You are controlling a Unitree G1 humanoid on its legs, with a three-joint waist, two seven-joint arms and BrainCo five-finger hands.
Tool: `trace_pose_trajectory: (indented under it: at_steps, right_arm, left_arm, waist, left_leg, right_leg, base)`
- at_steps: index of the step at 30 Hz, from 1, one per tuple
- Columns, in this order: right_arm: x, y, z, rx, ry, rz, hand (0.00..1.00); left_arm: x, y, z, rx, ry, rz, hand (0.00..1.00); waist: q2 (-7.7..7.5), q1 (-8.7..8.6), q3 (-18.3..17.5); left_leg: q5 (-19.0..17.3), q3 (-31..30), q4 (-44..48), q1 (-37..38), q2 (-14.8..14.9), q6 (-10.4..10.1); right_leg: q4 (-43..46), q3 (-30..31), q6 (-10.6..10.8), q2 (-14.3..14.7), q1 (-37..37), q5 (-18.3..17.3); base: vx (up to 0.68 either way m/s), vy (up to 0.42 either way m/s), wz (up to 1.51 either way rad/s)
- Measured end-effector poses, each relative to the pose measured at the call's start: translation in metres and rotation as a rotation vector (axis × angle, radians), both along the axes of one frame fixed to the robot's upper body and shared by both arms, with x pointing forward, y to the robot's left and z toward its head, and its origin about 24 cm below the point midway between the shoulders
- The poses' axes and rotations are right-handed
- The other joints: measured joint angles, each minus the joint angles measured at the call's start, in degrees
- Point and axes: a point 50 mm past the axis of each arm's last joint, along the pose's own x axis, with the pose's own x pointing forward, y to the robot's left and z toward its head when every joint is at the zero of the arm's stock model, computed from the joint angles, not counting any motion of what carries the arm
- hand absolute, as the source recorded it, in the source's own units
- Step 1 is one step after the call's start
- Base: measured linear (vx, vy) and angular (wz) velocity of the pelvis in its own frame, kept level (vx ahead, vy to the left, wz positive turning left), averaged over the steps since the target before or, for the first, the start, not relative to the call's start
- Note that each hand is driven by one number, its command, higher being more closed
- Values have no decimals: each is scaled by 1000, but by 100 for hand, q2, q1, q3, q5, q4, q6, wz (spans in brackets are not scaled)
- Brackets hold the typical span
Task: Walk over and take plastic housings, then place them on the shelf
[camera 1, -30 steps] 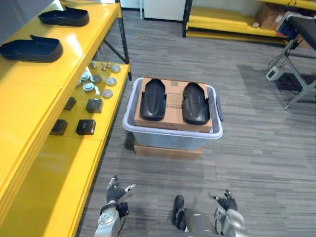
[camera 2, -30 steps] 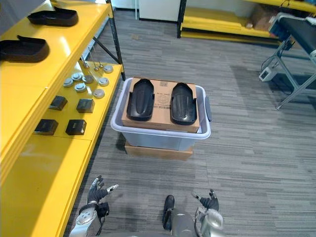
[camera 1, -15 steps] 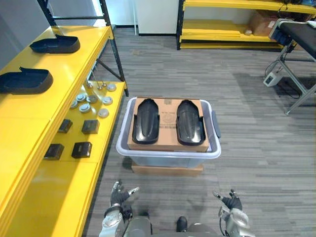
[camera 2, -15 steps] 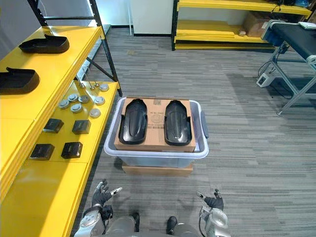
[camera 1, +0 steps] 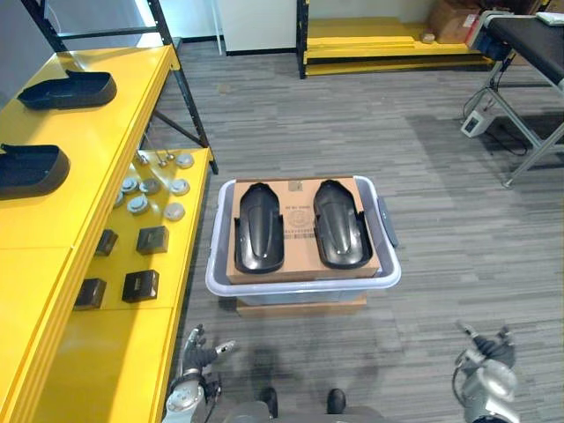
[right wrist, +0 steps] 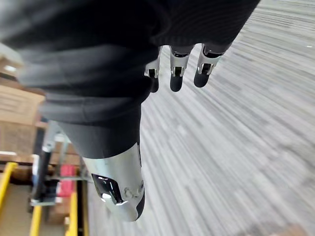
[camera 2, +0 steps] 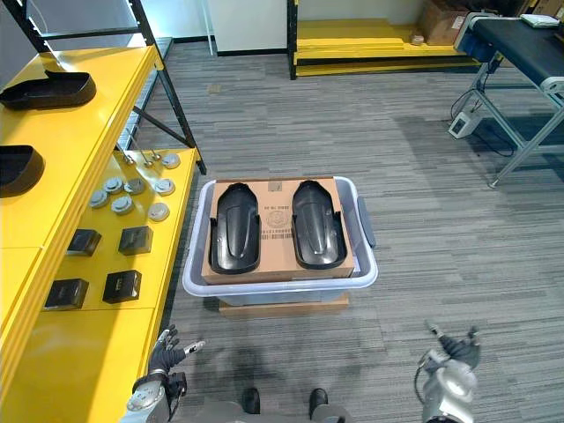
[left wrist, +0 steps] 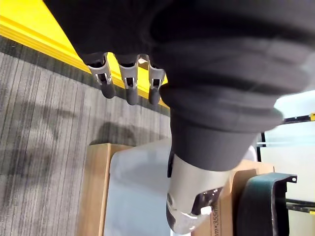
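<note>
A pair of black plastic housings (camera 1: 258,227) lay side by side on a cardboard box (camera 1: 302,216), which rested in a pale tub (camera 1: 389,264) on the floor, probably staged for pickup. Beside it stood the yellow shelf (camera 1: 53,220), which carried two more housings (camera 1: 69,89); the nearer one was cut off at the edge. The left hand (camera 1: 201,355) and right hand (camera 1: 487,352) hung low, fingers loosely spread, both empty. The tub's contents were hidden under the box.
</note>
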Motion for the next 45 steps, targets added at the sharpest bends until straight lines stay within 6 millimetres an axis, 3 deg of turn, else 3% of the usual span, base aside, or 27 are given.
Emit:
trace_pose_trajectory:
  at_steps: [2, 5, 10, 17, 21, 23, 32, 33, 36, 45]
  right_arm:
    - [20, 7, 16, -42, -53, 59, 0]
    - [58, 32, 46, -145, -139, 201, 0]
    - [100, 61, 73, -219, -196, 328, 0]
    - [146, 87, 88, -219, -139, 419, 0]
    - [160, 90, 91, -222, -81, 402, 0]
    - [167, 91, 102, -221, -94, 372, 0]
    - [165, 67, 107, -214, -39, 176, 0]
    - [166, 62, 114, -214, -52, 142, 100]
    - [170, 58, 123, -204, -69, 122, 100]
    - [168, 44, 122, -184, -42, 106, 100]
  left_arm:
    - [-4, -4, -2, -15, 12, -23, 0]
    - [-7, -10, -4, -26, 22, -44, 0]
    - [-7, -17, -5, -43, 18, -42, 0]
    - [-3, -25, -4, -71, -1, -45, 0]
    - [-2, -25, -3, -68, -15, -19, 0]
    - [2, -24, -1, -64, -38, 1, 0]
    - [14, -30, 3, -49, -65, 7, 0]
    - [14, -30, 4, -45, -66, -1, 0]
    - [17, -30, 5, -42, -74, -2, 0]
    - [26, -30, 7, -28, -89, -11, 0]
  waist:
    - [0, 3, 0]
    - [1, 79, 2]
    - [40, 116, 142]
    - [69, 401, 680]
    - [91, 448, 873]
    - [124, 455, 1044]
    - [193, 532, 1304]
    - [195, 534, 1306]
    - [202, 532, 1422]
    - [198, 516, 1535]
  left_leg:
    - [18, -3, -38, -4, 0, -3]
    - [133, -13, -173, -40, -9, 11]
    - [318, -222, -215, -333, -103, 63]
    - [726, -471, -417, -799, -240, 135]
    - [922, -643, -508, -998, -307, 139]
    - [1048, -726, -666, -1032, -330, 144]
    - [1272, -924, -852, -1167, -388, 158]
    - [1330, -939, -935, -1201, -392, 160]
    - [1338, -942, -935, -1220, -396, 164]
    - [1339, -943, -938, -1213, -399, 163]
  right_leg:
    - [-38, -2, 13, -1, -2, 22]
    - [-63, -9, 17, -28, -80, 60]
    - [-99, -181, 33, -92, -285, 192]
    - [-184, -381, 97, -215, -709, 492]
    - [-180, -533, 114, -269, -875, 580]
    - [-175, -589, 136, -291, -958, 625]
    - [-170, -728, 134, -313, -1110, 646]
    - [-170, -745, 133, -309, -1175, 646]
    - [-170, -749, 132, -310, -1192, 647]
    - [-169, -745, 131, -312, -1190, 648]
  base:
    - [0, 0, 0]
    - [0, 0, 0]
    - [-57, 11, 18]
    - [-132, 37, 19]
    - [-123, 41, 27]
    - [-95, 37, 14]
    - [7, 7, 10]
    - [79, -11, 5]
    - [50, -13, 2]
    - [37, -11, -1]
